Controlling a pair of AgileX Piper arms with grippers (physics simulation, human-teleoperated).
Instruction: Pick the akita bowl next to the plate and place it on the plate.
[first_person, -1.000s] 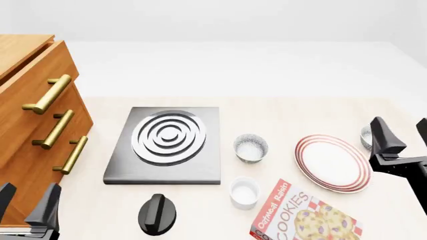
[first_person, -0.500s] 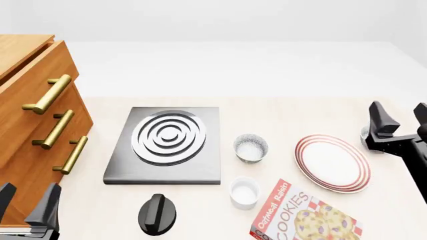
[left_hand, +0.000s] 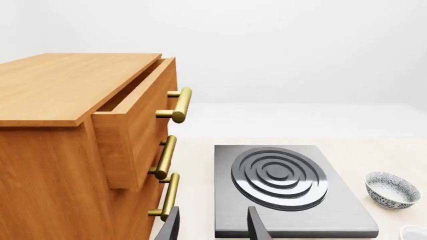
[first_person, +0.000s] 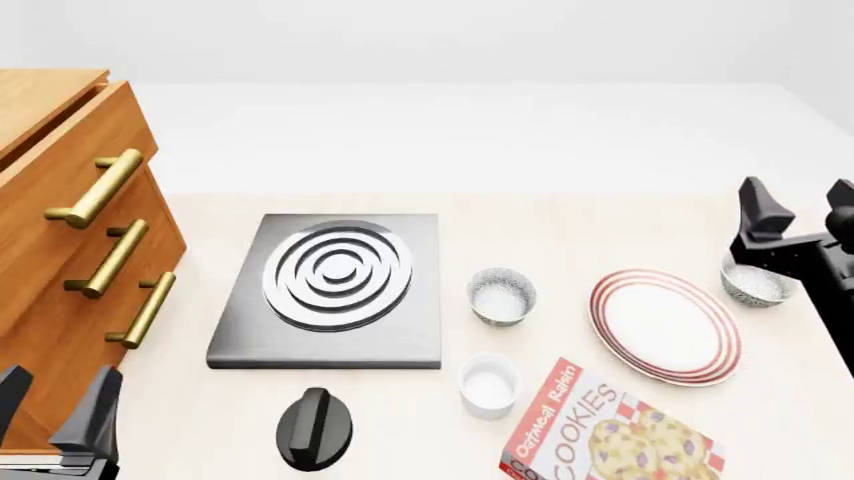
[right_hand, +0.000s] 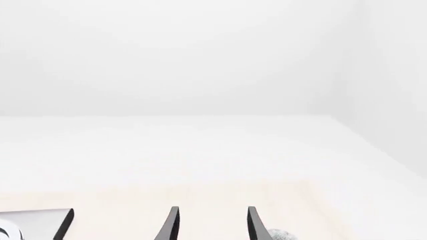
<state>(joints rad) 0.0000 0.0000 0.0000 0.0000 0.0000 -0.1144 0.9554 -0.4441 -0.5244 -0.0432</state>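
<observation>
Pale tabletop (first_person: 561, 225), akita bowl (first_person: 754, 284) just right of the plate (first_person: 665, 326).
Right gripper (first_person: 801, 215) spread apart above bowl; left gripper (first_person: 54, 400) apart, near-left.

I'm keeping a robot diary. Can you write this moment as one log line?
stage: reaching | right gripper: open, above akita bowl | plate: bare | left gripper: open, idle
</observation>
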